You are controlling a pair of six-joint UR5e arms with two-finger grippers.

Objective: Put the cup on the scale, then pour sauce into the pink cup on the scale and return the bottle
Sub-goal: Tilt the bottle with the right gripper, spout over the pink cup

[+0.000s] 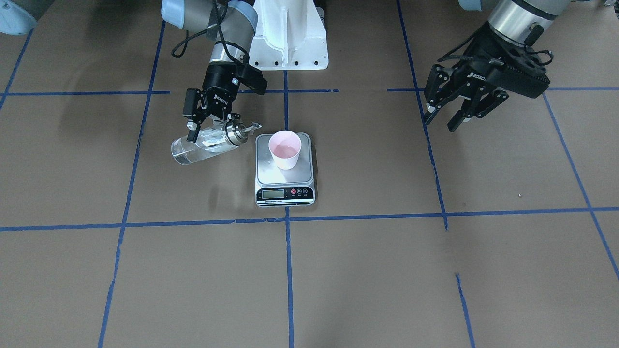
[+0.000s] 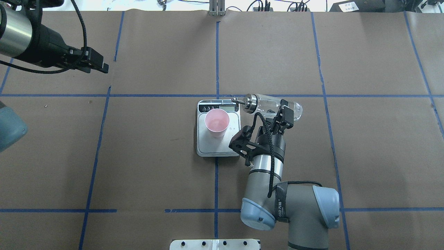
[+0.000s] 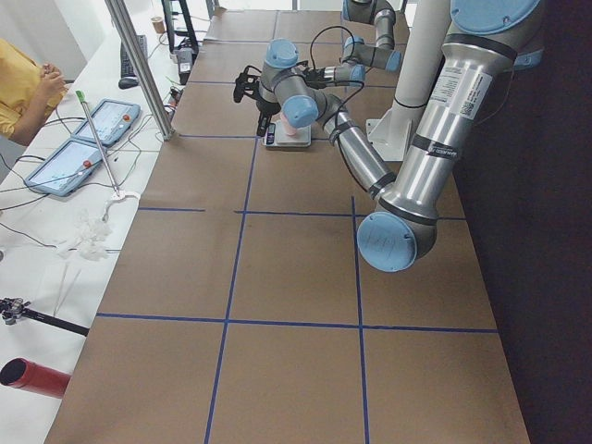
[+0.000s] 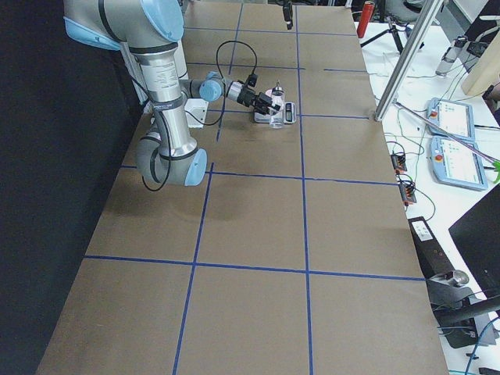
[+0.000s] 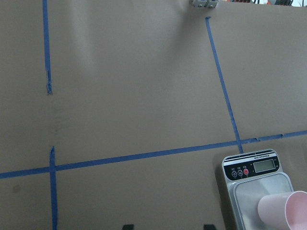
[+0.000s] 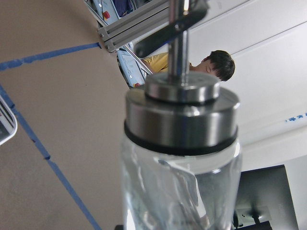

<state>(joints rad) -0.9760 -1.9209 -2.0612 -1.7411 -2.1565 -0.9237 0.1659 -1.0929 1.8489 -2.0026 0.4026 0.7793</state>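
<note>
2 grippers show from the front: the right gripper (image 1: pixel 211 131) clamps the tilted clear glass bottle (image 1: pixel 186 150), clear liquid (image 1: pixel 181 154) inside; the left gripper (image 1: pixel 442 121) hangs with fingers apart. Overhead, the pale pink tapered cup (image 2: pixel 216 121) stands on the silver digital scale (image 2: pixel 208 147), its contents unclear. The right wrist view cuts off the bottle's base.

The pink cup (image 1: pixel 284 150) stood upright on the silver scale (image 1: pixel 284 191) near the middle of the worktop (image 1: pixel 387 270); the clear glass bottle (image 1: pixel 203 145) hung nearly level beside it
</note>
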